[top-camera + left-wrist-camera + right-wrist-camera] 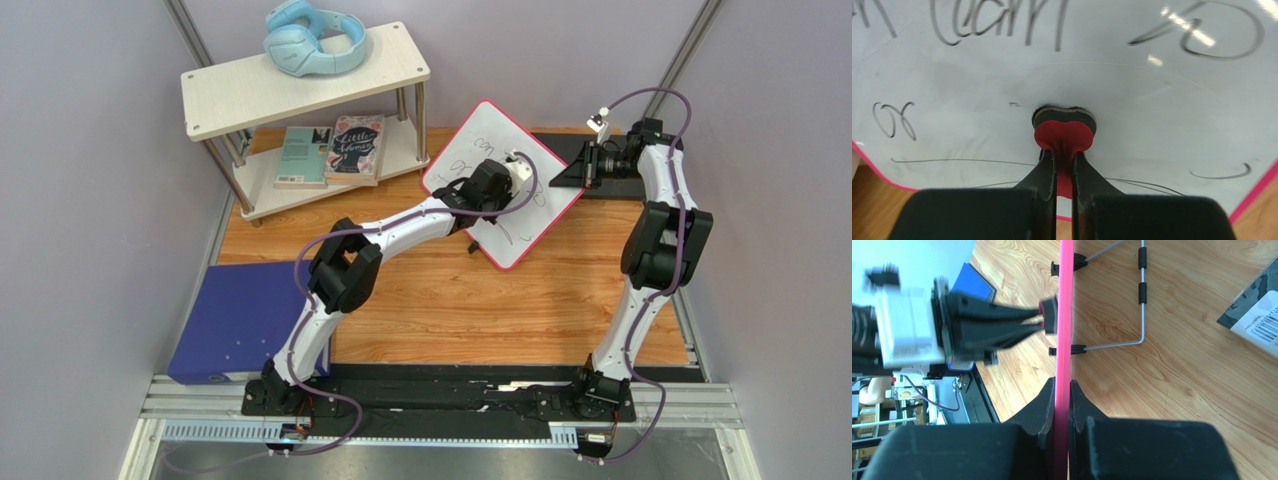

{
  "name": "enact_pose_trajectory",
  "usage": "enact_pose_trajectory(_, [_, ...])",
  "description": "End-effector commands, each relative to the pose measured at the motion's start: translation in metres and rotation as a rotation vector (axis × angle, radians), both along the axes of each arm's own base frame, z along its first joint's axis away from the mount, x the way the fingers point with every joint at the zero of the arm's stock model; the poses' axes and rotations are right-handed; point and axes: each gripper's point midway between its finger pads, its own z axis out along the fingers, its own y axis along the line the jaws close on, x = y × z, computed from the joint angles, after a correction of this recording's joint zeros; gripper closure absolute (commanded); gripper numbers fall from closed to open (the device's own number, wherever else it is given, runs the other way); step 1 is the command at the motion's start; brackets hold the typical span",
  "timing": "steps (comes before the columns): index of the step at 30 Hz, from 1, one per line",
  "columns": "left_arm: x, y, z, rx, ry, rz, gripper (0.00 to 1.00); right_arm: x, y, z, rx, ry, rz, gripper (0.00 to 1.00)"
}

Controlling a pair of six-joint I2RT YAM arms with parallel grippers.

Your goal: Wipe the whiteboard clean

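The whiteboard, white with a pink rim and black handwriting, is propped up at the back of the wooden table. My left gripper is shut on a red eraser whose black felt pad presses flat against the board's face. Scribbles sit above and to the sides of the pad. My right gripper is shut on the board's pink rim at its right corner. The right wrist view sees the board edge-on, with the eraser touching it from the left.
A wire stand props the board from behind. A two-tier shelf at the back left carries blue headphones and books. A blue-purple binder lies at the left edge. A black mat lies behind the right gripper.
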Motion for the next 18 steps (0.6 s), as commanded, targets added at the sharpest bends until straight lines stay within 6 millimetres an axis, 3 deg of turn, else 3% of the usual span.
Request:
enact_pose_trajectory(1, [-0.076,-0.070,-0.002,-0.072,0.018,-0.340,1.00,-0.012,0.012,-0.015,-0.144,-0.063,0.102,1.00])
enact_pose_trajectory(6, [-0.097,-0.088,0.014,-0.193,0.082,-0.391,1.00,-0.012,0.012,-0.014,-0.140,-0.063,0.101,1.00])
enact_pose_trajectory(13, [-0.125,-0.105,0.001,-0.248,0.181,-0.336,1.00,-0.011,0.012,-0.016,-0.138,-0.058,0.101,1.00])
enact_pose_trajectory(18, [-0.121,-0.096,-0.003,-0.253,0.194,-0.164,1.00,-0.009,0.013,-0.015,-0.123,-0.053,0.102,1.00])
